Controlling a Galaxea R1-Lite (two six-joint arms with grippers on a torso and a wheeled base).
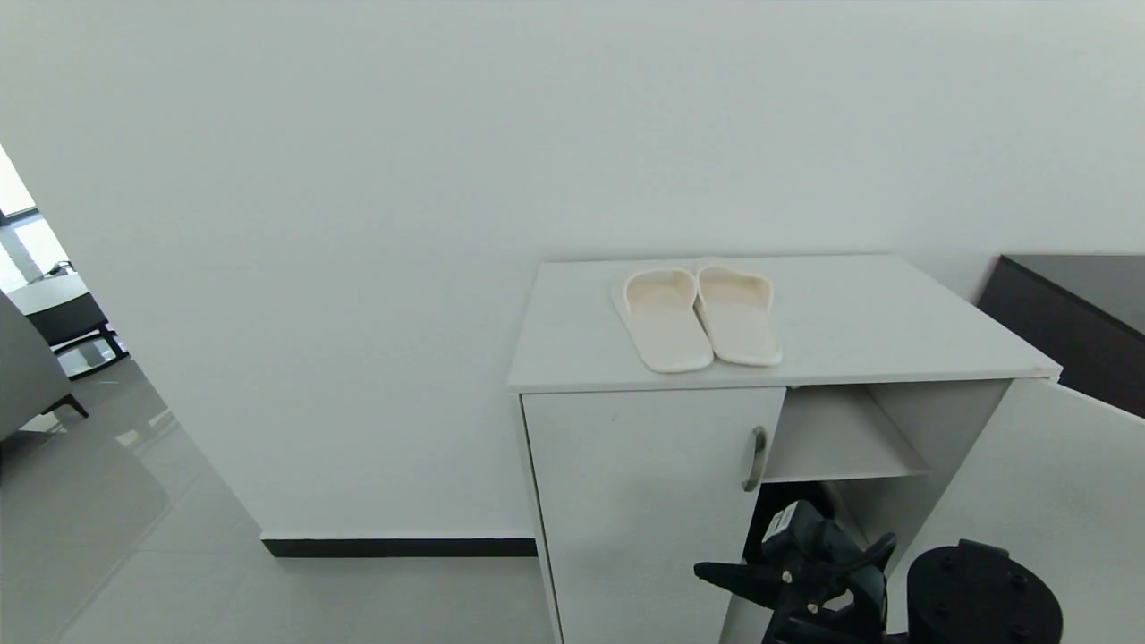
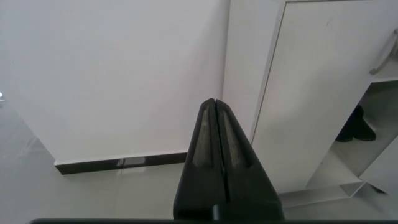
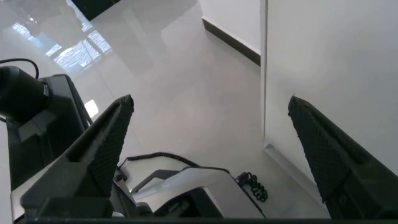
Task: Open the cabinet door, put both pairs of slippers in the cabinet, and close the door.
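- White wall (image 1: 358, 179) and pale floor (image 1: 179, 581) surround your work.
- One cabinet (image 1: 894, 322) has two doors: the left door (image 1: 635, 510) is shut and the right door (image 1: 1055, 501) is swung open.
- One pair of slippers (image 1: 666, 326), two cream ones side by side, lies on the cabinet top.
- Your right gripper (image 3: 211, 149) is spread wide above the floor, holding nothing.
- Your left gripper (image 2: 214, 143) has its fingers pressed together and points toward the wall just left of the cabinet.
- One dark shape (image 2: 357, 124) sits low inside the cabinet; you cannot tell what it is.

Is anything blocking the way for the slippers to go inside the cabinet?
Nothing visible blocks the slippers. The right door stands open, showing the shelf; only the left door is shut.
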